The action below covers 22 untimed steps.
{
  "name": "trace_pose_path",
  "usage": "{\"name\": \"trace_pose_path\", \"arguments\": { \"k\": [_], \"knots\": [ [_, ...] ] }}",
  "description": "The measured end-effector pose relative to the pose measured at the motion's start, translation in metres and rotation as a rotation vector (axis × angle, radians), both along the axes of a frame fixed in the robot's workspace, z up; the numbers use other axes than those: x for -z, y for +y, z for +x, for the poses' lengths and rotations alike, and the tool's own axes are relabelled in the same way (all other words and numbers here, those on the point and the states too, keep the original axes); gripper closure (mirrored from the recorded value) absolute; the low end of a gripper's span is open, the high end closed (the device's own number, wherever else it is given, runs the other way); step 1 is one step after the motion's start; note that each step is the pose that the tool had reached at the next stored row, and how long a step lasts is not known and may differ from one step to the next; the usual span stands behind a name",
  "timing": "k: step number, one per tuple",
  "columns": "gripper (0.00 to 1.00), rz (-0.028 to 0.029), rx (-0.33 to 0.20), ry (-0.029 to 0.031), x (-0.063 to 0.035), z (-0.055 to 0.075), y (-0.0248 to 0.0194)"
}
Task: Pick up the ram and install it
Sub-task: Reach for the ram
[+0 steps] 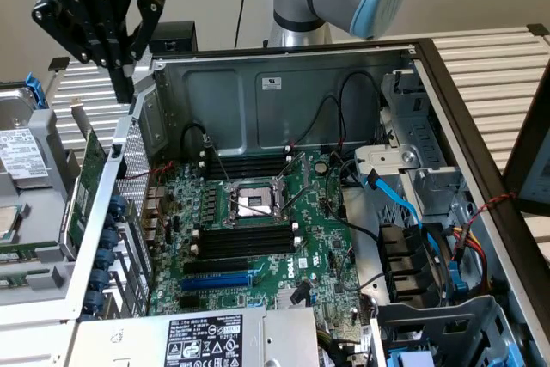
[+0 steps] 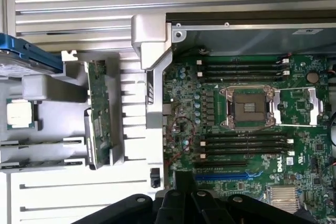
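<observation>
The hand is held shut and empty over the wall at the exterior view's left of the computer case. The ram is judged not yet picked up. Opened fingers would be needed for any grasp.

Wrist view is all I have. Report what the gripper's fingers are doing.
Observer: The gripper is shut, with its fingertips together and nothing between them.
Operator: Give me its place against the case.
Observer: It hangs above the case wall on the exterior view's left, higher than the rim and not over the motherboard.
Operator: Now tell me what lies past the board on the other side.
Observer: On the exterior view's right there is a drive bay with a blue cable running across it.
</observation>
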<state>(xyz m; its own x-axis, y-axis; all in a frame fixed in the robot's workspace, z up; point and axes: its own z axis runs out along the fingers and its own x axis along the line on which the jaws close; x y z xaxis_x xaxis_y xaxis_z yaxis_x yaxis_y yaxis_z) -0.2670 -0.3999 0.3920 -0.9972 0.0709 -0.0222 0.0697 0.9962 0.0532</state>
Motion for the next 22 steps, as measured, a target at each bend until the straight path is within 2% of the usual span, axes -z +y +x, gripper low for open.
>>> {"name": "trace_pose_path", "arguments": {
  "k": [22],
  "knots": [
    [0.89,0.0007,0.0,0.0,0.0042,-0.1,0.0]
  ]
}}
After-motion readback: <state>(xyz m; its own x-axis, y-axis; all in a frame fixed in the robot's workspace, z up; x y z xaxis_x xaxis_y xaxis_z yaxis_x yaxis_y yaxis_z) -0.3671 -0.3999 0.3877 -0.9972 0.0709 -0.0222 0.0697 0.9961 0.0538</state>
